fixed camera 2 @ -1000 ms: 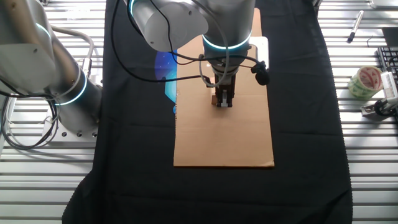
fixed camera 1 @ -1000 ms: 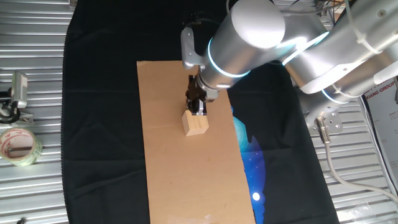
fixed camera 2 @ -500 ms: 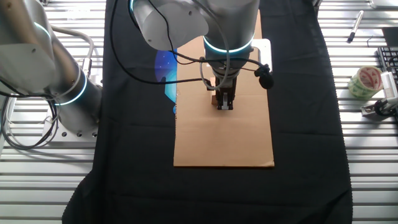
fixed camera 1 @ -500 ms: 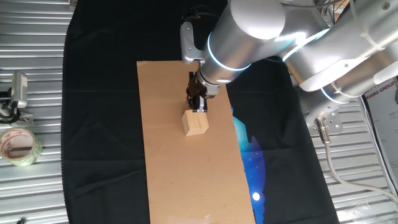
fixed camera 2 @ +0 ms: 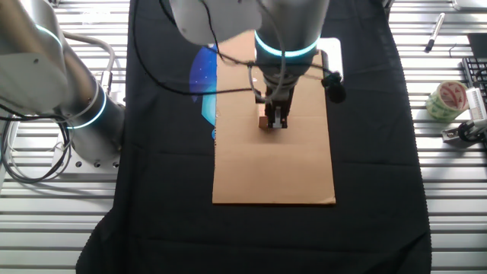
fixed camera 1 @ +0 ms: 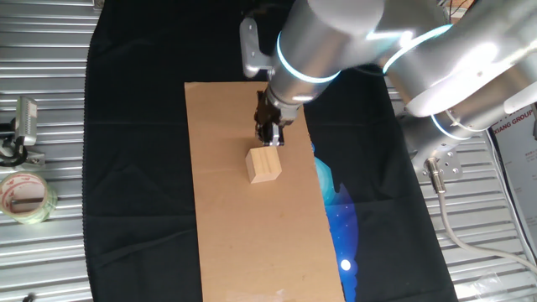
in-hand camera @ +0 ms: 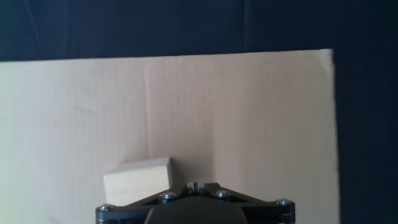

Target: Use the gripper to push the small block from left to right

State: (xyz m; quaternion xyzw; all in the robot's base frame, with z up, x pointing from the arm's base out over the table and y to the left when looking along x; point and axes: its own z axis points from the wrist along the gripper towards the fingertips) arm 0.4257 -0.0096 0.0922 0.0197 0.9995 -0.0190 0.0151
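The small block [fixed camera 1: 263, 165] is a pale wooden cube lying on the long brown cardboard sheet [fixed camera 1: 226, 235]. It also shows in the other fixed view [fixed camera 2: 263, 122], half hidden by the tool, and at the lower left of the hand view [in-hand camera: 137, 180]. The gripper [fixed camera 1: 270, 139] is shut with nothing between its fingers. It hangs just above the sheet, right behind the block and a small gap from it. In the other fixed view the gripper [fixed camera 2: 278, 122] stands right beside the block. In the hand view the gripper [in-hand camera: 195, 186] has its fingertips pressed together just right of the block.
A black cloth [fixed camera 1: 134, 168] covers the table under the sheet, with a blue print [fixed camera 1: 336, 210] beside it. A tape roll [fixed camera 1: 23, 197] and a metal clip [fixed camera 1: 21, 130] lie on the ribbed metal table. The base of the silver arm with cyan ring [fixed camera 2: 68, 99] stands at one side.
The gripper has risen and drawn back a little from the block. The block has stayed in place.
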